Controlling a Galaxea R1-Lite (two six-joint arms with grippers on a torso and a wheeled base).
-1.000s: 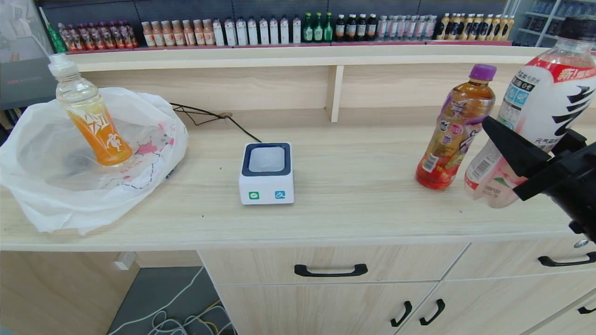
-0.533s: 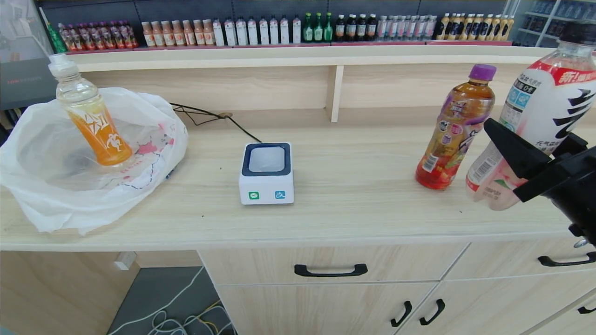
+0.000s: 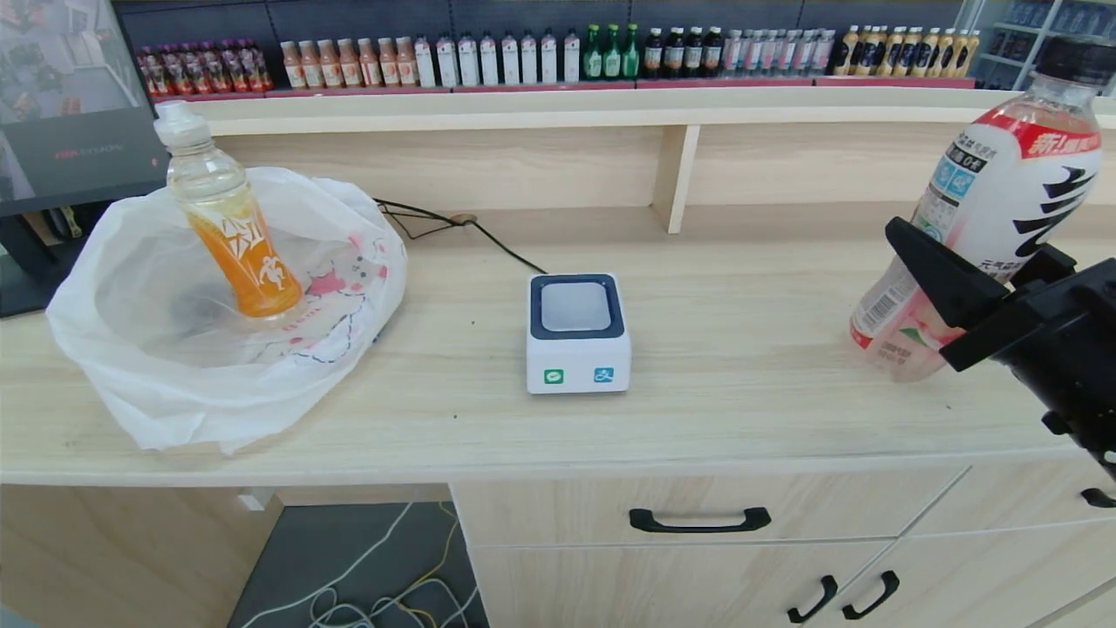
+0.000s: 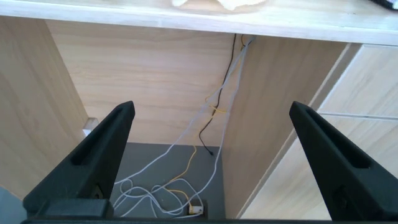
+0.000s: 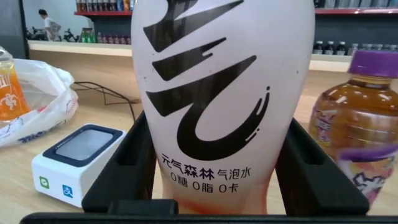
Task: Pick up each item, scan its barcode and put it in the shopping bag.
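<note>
Countertop (image 3: 741, 384) of pale wood, seen from the head view. One white plastic shopping bag (image 3: 131, 384) lies open near its left edge, with one orange drink bottle (image 3: 231, 227) standing tilted inside it. One white barcode scanner (image 3: 576, 336) sits at the middle, its black cord (image 3: 453, 228) running towards the back edge. Near the right edge the right gripper (image 3: 990, 270) holds one pink-and-white bottle (image 3: 985, 209), tilted, its black fingers closed on the lower half. A row of shop bottles (image 3: 558, 57) lines the shelf behind.

From the left wrist view, the left gripper (image 4: 211, 112) sits below the countertop's front edge, jaws spread wide and empty, with loose cables (image 4: 168, 186) on the floor beyond.

From the right wrist view, the pink-and-white bottle sits clamped between both fingers. One amber bottle with a purple cap (image 5: 360, 130) stands just beside it on the countertop. The scanner lies between the held bottle and the bag.
</note>
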